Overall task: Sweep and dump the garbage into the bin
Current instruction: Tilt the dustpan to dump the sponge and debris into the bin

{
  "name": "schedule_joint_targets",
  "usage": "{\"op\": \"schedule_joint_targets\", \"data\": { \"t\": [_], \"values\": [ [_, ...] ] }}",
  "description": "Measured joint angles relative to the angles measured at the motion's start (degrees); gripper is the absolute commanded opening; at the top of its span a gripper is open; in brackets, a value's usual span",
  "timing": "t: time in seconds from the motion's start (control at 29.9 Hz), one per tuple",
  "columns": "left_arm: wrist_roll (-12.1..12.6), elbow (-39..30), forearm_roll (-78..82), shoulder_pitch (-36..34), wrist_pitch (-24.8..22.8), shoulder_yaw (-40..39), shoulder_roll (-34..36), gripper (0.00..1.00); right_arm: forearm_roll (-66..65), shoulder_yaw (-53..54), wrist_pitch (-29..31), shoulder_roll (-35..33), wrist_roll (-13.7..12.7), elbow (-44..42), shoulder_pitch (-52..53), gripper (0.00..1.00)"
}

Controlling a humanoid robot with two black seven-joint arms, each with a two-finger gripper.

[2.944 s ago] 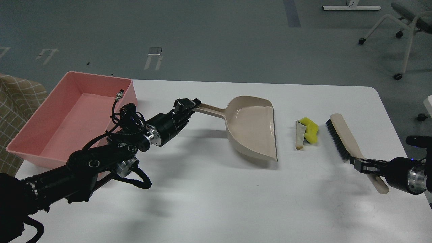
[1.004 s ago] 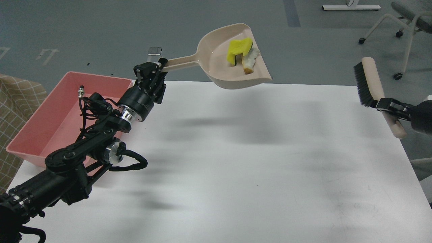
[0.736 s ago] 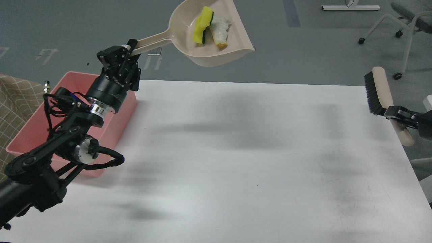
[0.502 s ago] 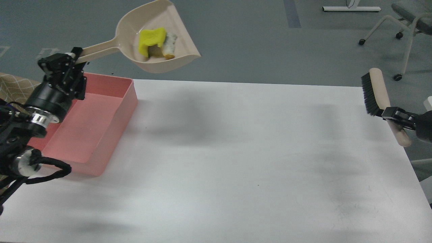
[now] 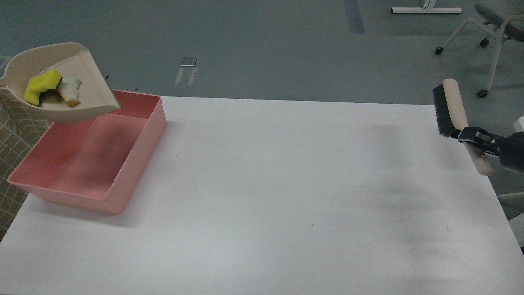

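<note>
Two scraps of garbage (image 5: 49,88) now riding the dustpan (image 5: 88,88) at upper left, swung from mid-counter to above the bin (image 5: 139,141). Ready for tipping. Left pincer out of frame; right pincer (image 5: 477,137) clamped on brush (image 5: 450,108).

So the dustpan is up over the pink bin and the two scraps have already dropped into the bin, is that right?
Not quite. The head view shows the dustpan over the pink bin, but the yellow scrap and white scrap lie in the dustpan; none is in the bin.

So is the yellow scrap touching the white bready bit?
Touching: the head view shows the yellow scrap pressed against the white scrap in the dustpan.
</note>
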Motion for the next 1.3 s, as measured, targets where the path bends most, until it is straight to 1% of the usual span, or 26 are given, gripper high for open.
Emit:
{"op": "schedule_joint_targets", "data": {
  "t": [0.1,0.2,0.33,0.54,0.7,0.87,1.0,1.17,1.3],
  "values": [
    [0.0,0.7,3.0,0.7,-3.1,0.3,2.3,0.0,0.0,0.1,-0.2,1.0,0.0,0.0,0.0,0.0],
    [0.0,0.8,8.3,0.8,-4.2,0.5,3.6,0.0,0.0,0.5,-0.4,1.4,0.1,0.0,0.0,0.0],
    [0.0,0.8,14.6,0.2,-4.3,0.5,4.7,0.0,2.4,1.5,-0.1,1.2,0.1,1.5,0.0,0.0],
    [0.0,1.0,16.2,-1.3,-3.9,0.6,8.8,0.0,7.1,2.8,0.6,-1.6,-0.1,5.2,0.1,0.0],
    [0.0,1.0,18.0,-1.6,-3.8,0.7,10.7,0.0,7.6,3.1,0.6,-2.2,-0.2,5.6,0.1,0.0],
    [0.0,0.1,27.0,-1.8,-3.8,0.5,12.1,0.0,7.7,3.2,0.6,-2.4,-0.1,5.6,0.0,0.0],
    [0.0,0.0,34.0,-5.2,-3.8,0.5,12.4,0.0,7.7,3.2,0.5,-2.5,0.0,5.5,0.0,0.0],
    [0.0,-0.2,38.7,-8.6,-4.0,0.4,13.9,0.0,7.7,3.2,0.5,-2.4,0.1,5.6,0.0,0.0],
    [0.0,-2.9,39.4,-10.1,-4.1,0.4,16.2,0.0,7.7,3.2,0.4,-2.3,0.4,5.5,0.0,0.0]
  ]
}}
